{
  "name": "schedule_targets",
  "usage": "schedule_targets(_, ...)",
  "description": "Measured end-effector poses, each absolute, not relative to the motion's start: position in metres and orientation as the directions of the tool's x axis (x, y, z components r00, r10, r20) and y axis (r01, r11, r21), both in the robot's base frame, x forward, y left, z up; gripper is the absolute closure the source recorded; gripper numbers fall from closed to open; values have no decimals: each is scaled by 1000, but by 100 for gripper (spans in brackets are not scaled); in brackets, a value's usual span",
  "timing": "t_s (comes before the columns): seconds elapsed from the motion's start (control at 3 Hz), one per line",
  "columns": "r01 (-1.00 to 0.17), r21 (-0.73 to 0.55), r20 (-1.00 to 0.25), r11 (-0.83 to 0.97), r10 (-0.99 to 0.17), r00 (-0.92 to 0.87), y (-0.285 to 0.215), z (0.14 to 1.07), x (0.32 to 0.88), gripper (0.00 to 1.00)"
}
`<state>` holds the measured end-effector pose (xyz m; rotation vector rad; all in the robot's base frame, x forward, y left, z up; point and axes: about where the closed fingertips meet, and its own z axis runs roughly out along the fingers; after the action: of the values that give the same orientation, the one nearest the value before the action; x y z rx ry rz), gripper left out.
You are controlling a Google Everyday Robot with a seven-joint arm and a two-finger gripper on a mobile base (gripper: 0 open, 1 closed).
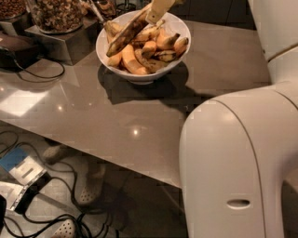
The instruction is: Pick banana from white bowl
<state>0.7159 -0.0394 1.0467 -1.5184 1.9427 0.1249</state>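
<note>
The white bowl stands at the back of the table and holds several bananas. The banana, long, nearly straight and streaked dark brown, lies tilted across the top of the pile. Its lower end is near the bowl's left rim and its upper end is raised at the top right. My gripper comes down from the top edge of the view over the bowl and is shut on the banana's raised end. Short orange-yellow bananas lie underneath it in the bowl.
The grey table has its front edge running diagonally. Glass jars of nuts on a metal stand sit left of the bowl, with a black cable. My arm's white shell fills the right. Cables and shoes lie on the floor.
</note>
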Motion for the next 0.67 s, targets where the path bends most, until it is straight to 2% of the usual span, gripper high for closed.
schedule_targets(0.67,-839,-278,-622,468,-753,-214,-81,1076,665,100)
